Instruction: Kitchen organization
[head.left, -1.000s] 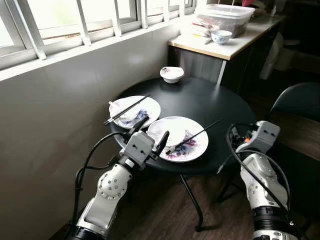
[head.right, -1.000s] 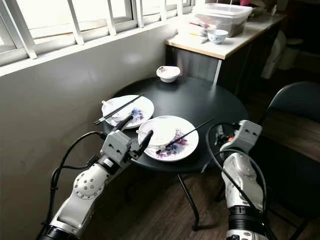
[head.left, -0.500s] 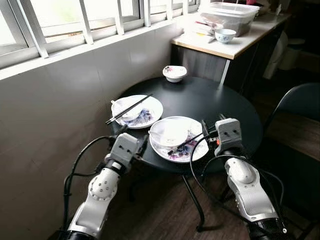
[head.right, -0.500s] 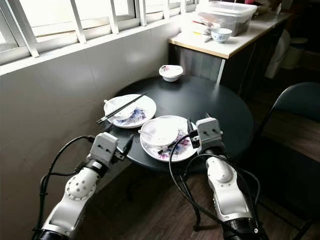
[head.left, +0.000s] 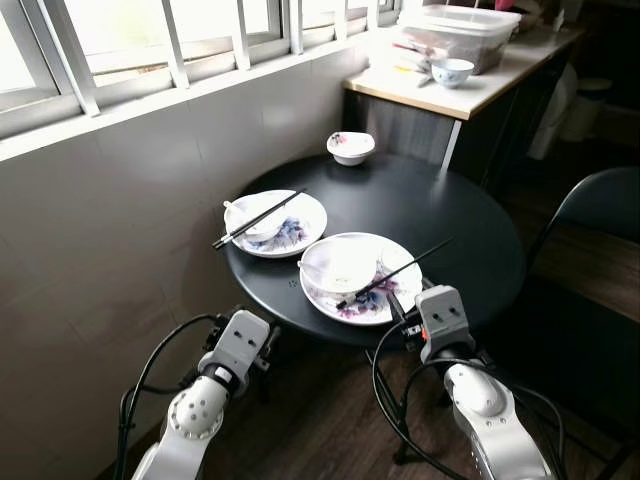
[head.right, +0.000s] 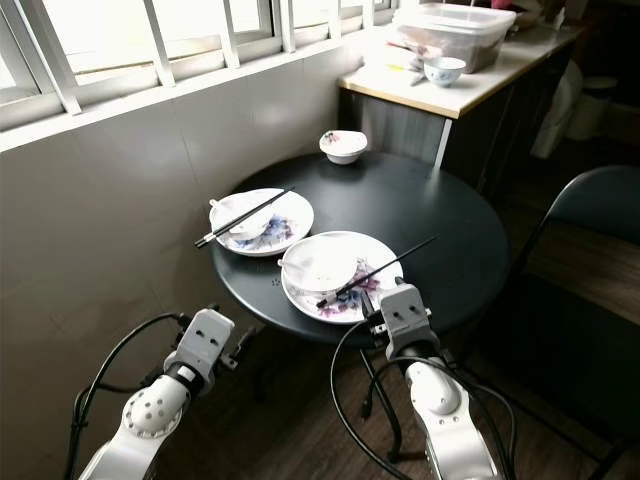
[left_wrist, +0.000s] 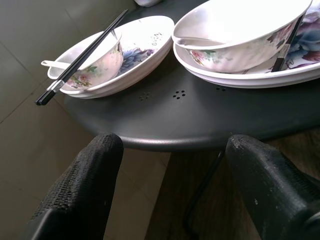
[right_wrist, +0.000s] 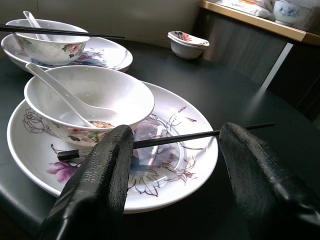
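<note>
Round black table (head.left: 440, 215) beside a grey wall under a window; a dark chair (head.left: 600, 205) stands to its right, and a counter (head.left: 455, 90) beyond carries a clear lidded box (head.left: 462, 30) and a small bowl (head.left: 451, 71).

Near plate (head.left: 375, 300) — flowered, at the table's front edge, holding a white bowl (head.left: 340, 265) with a spoon (right_wrist: 57, 90) in it; a pair of black chopsticks (head.left: 395, 272) lies slantwise across the plate's rim.

Far plate (head.left: 295, 222) — toward the wall, holding a smaller flowered bowl (left_wrist: 95, 62) with a spoon, and chopsticks (head.left: 255, 218) laid across it.

Small dish (head.left: 350, 147) at the table's far edge.

Right gripper (right_wrist: 172, 150), fingers spread, above the near plate's rim, empty. Left gripper (left_wrist: 170, 185), fingers spread, just off the table edge, empty.
</note>
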